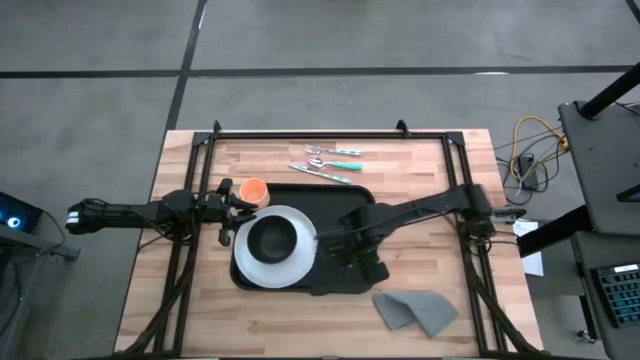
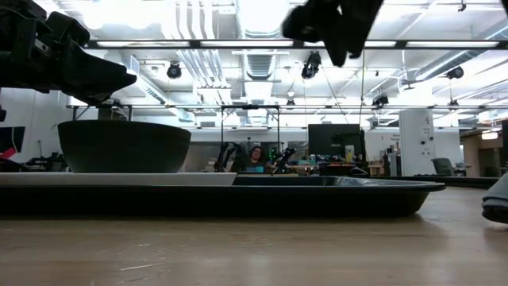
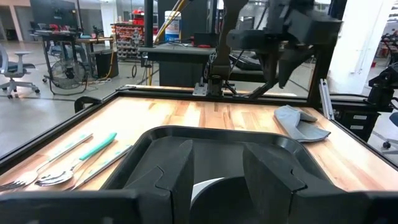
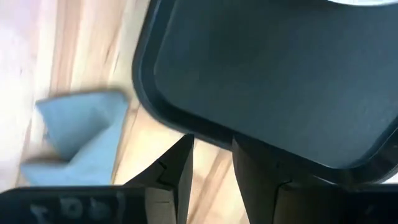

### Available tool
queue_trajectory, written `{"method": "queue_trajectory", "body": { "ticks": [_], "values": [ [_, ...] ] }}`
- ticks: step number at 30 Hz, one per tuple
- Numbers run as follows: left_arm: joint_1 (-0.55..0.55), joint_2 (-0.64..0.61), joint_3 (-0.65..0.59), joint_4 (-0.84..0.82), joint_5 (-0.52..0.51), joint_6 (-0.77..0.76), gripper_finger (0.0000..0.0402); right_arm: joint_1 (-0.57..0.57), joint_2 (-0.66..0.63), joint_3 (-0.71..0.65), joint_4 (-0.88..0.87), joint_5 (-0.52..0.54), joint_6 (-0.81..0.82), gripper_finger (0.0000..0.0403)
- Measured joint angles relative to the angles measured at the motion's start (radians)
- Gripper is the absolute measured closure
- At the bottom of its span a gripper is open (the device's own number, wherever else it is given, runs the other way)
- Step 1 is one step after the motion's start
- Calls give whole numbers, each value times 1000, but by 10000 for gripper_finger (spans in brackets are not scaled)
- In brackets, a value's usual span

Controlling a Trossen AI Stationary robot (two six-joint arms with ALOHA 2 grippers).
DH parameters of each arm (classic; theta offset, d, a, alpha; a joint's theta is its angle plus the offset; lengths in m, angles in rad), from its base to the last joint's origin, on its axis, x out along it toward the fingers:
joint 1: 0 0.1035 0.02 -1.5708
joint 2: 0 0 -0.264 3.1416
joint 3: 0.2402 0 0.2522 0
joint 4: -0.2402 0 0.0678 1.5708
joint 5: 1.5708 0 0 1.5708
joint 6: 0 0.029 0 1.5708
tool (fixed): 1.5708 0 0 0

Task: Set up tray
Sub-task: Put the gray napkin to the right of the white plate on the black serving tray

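Only the high view catches the orange cup (image 1: 253, 190), sitting on the tray beside the plate. The tray lies mid-worktop, holding a white plate (image 1: 290, 268) with a black bowl (image 1: 272, 238) on it. The left wrist view picks up the cutlery (image 3: 68, 167) and grey cloth (image 3: 300, 122). Left gripper (image 3: 216, 180) has its jaws spread over the plate. Right gripper (image 4: 212, 158) has its jaws apart over the tray's rim, pinching nothing.
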Motion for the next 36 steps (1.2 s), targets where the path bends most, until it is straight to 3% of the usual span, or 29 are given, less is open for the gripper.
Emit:
{"method": "queue_trajectory", "body": {
  "ticks": [9,14,19,26,36],
  "values": [
    [0,0,0,0,0,0,283,41,-444,-591,476,0,288,303],
    [0,0,0,0,0,0,283,73,-619,-793,529,-13,435,303],
    [0,0,0,0,0,0,283,117,-716,-947,660,-12,544,303],
    [0,0,0,0,0,0,283,241,-675,-998,759,-15,555,303],
    [0,0,0,0,0,0,283,344,-485,-831,698,20,592,303]
  ]
}}
